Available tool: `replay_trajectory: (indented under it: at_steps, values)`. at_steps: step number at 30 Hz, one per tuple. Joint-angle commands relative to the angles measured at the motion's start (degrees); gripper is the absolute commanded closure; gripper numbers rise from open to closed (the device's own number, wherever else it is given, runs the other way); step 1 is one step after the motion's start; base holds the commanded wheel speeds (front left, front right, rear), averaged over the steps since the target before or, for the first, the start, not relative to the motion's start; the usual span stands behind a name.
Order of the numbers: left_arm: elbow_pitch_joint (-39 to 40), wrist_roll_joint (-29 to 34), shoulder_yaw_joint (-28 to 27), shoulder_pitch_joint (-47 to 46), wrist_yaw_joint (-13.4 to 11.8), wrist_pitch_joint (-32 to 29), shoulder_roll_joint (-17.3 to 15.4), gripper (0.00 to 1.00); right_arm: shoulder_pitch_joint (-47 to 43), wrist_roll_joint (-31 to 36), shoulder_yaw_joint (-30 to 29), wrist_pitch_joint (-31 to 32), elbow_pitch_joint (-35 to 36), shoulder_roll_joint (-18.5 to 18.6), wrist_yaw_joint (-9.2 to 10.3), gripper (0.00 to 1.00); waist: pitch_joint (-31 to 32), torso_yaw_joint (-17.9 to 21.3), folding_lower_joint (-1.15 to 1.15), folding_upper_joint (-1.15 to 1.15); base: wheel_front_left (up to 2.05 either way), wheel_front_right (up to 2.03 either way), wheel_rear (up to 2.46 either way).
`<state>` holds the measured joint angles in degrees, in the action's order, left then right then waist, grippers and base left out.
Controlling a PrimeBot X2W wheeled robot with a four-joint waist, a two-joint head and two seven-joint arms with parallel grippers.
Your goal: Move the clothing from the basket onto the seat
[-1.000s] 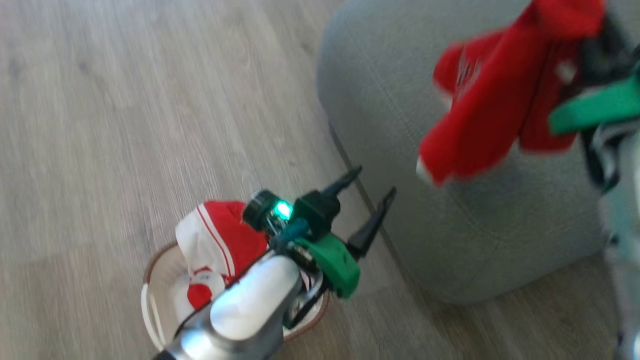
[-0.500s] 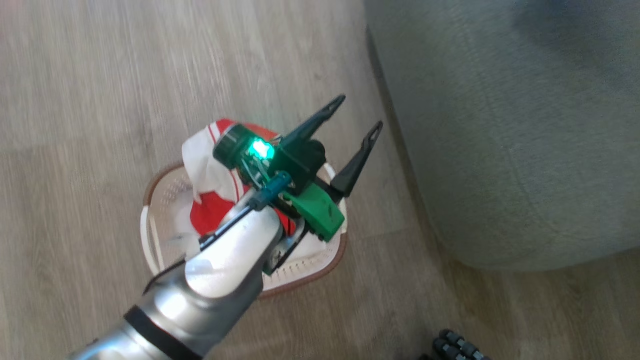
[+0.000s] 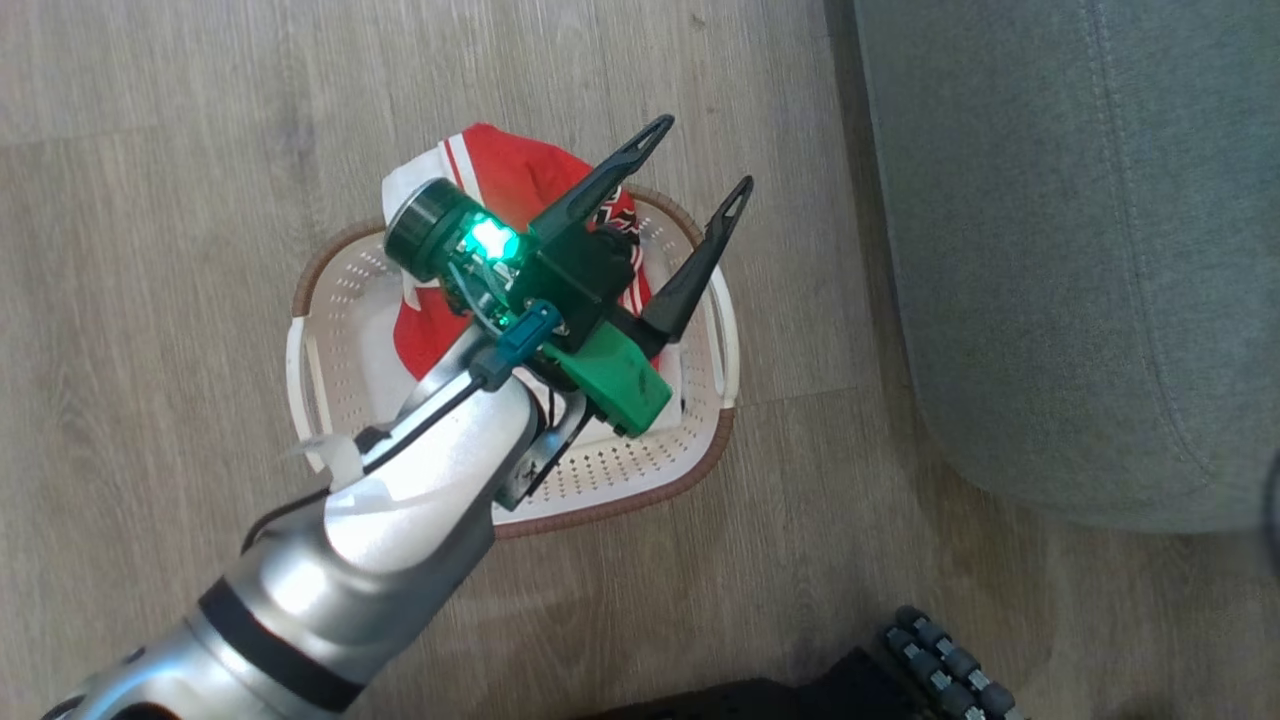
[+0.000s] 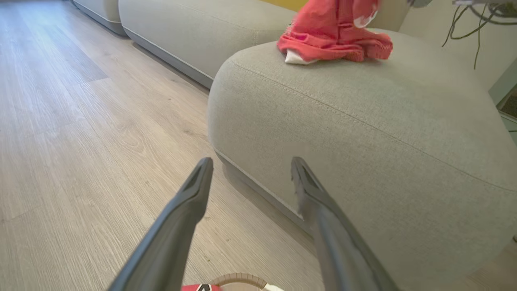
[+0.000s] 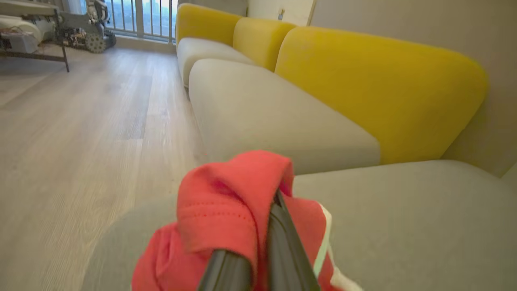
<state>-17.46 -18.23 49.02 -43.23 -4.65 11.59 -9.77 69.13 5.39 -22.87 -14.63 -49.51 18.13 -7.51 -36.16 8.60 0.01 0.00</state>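
Over the basket (image 3: 345, 300), the left gripper (image 3: 702, 153) is hovering with jaws spread wide and empty, above the clothing (image 3: 510, 175) heaped inside. The head camera has been swinging from the seat (image 3: 1050, 250) down to the basket. The right gripper (image 5: 276, 202) is pinching a red garment (image 5: 226, 202) with jaws shut. That garment, hanging in the air a second ago, is now resting on the seat top. Likely it is only awaiting release, while the left arm is lining up the next piece.

Right of basket (image 3: 620, 470): seat (image 3: 1080, 250); elsewhere open floor (image 3: 150, 300).
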Motion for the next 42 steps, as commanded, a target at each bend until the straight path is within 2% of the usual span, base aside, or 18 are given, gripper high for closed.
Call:
replay_trajectory:
  at_steps: [1,7,8,9,10,16,27,37,42]
  values:
    - [2.61,0.80,-1.35,-0.90,-0.56,-0.49,-1.10,0.00,-1.63,0.64,-0.68,-0.37,0.55,-0.45,0.02,1.00,-0.52,0.24,-0.01,0.00,0.00,0.00,0.00]
    - [3.61,0.55,-1.25,-0.53,-0.94,-1.33,-1.98,0.00,-3.20,1.27,-1.99,-0.37,-2.67,-2.82,0.02,1.00,-0.51,1.02,-0.01,0.00,0.00,0.00,0.00]
    - [3.67,0.46,-1.26,-0.44,-0.98,-1.41,-2.12,0.00,-3.34,1.37,-2.03,-0.37,-2.76,-3.09,0.02,0.68,-0.42,1.19,-0.01,0.00,0.00,0.00,0.00]
    - [3.69,0.38,-1.28,-0.34,-1.05,-1.46,-2.27,0.00,-3.52,1.47,-2.01,-0.37,-2.68,-3.39,0.02,0.27,-0.30,1.40,-0.01,0.00,0.00,0.00,0.00]
    - [3.70,0.30,-1.28,-0.24,-1.10,-1.49,-2.38,0.00,-3.79,1.45,-1.80,-0.37,-2.63,-3.73,0.02,0.00,-0.17,1.54,-0.01,0.00,0.00,0.00,0.00]
    - [3.38,-0.61,-1.47,0.42,-1.34,-1.25,-2.55,0.00,-7.80,-0.27,2.02,-0.37,-0.77,-4.35,0.02,0.00,1.46,2.14,-0.01,0.00,0.00,0.00,0.00]
    - [1.20,-3.56,-3.38,3.38,-2.28,1.32,-2.14,0.00,-19.64,-7.10,11.27,-0.37,8.98,-4.09,0.02,0.00,7.79,2.47,-0.01,0.00,0.00,0.00,0.00]
    - [-1.77,-6.94,-6.19,9.20,-2.53,3.20,-0.67,0.00,-27.46,-10.12,16.96,-0.37,16.05,-3.40,0.02,0.00,18.58,-1.72,-0.01,0.00,0.00,0.00,0.00]
    - [-2.01,-7.85,-8.71,13.23,-3.01,3.38,-0.24,0.00,-31.69,-10.58,19.29,-0.37,19.22,-4.72,0.02,0.00,23.79,-4.40,-0.01,0.00,0.00,0.00,0.00]
